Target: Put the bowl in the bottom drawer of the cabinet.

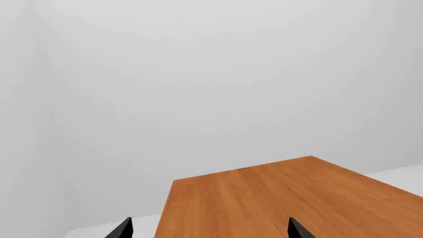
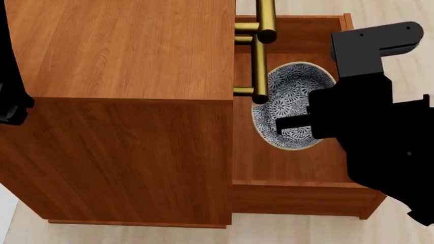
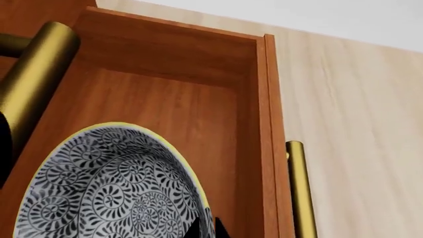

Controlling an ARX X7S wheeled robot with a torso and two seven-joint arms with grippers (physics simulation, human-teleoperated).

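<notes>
head view: the bowl (image 2: 288,104) sits inside the pulled-out bottom drawer (image 2: 298,173) of the cabinet (image 2: 122,101), near the upper drawers' brass handles (image 2: 261,51). the right gripper (image 2: 298,123) pinches the bowl's rim. the left gripper (image 1: 208,230) is spread above the cabinet top.

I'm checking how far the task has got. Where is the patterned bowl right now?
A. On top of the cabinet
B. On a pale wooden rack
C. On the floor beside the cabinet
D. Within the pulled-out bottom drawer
D: in the head view the bowl lies within the walls of the open bottom drawer, with the right gripper at its rim; the right wrist view shows the same.
</notes>
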